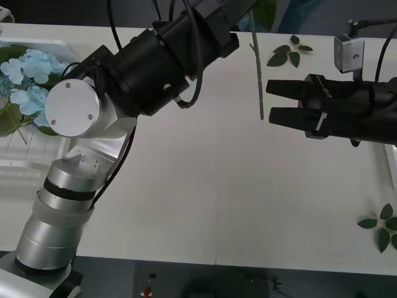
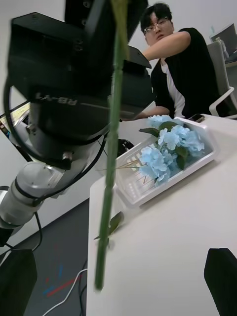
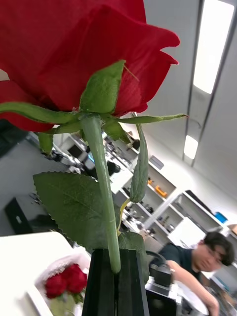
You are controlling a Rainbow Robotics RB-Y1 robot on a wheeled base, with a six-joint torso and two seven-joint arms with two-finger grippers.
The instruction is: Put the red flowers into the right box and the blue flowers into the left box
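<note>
A red flower with a big red bloom hangs from my left gripper, whose black fingers are shut on its green stem high above the table's far middle. The stem's lower end dangles just in front of my right gripper. That gripper is open, level with the stem tip and apart from it. Blue flowers lie in the left box; the right wrist view shows these blue flowers too. Other red flowers rest in the right box.
Loose green leaf sprigs lie at the table's far right and near right. A sliver of the right box rim runs along the right edge. My left arm spans the table's left half. A person sits beyond the left box.
</note>
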